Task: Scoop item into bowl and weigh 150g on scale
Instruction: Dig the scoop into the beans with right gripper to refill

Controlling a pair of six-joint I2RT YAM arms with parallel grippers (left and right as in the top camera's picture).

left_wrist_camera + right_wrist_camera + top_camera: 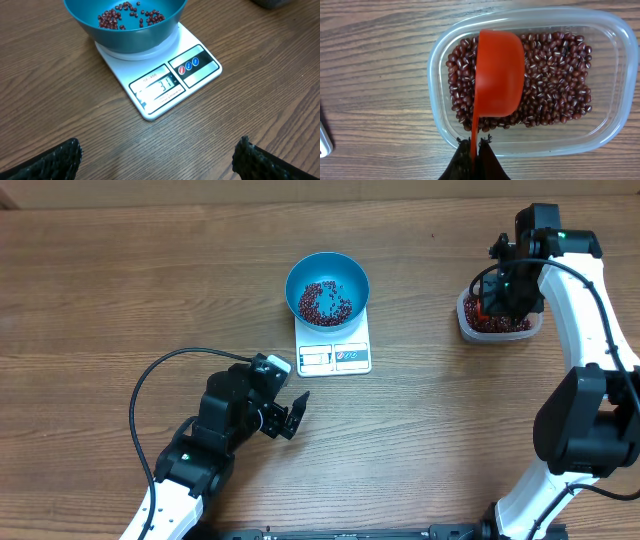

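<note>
The right gripper [475,148], pinching the scoop [500,75] by its handle, holds it over the beans [555,90] in the tub [616,31], apparently to load, while the left gripper [293,416] hangs spread near the scale [335,358], which carries the thinly filled bowl [346,268].

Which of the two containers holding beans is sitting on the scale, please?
The round blue bowl, resting on the white kitchen scale; the clear rectangular tub stands directly on the table, with the right pincer's red scoop over it.
</note>
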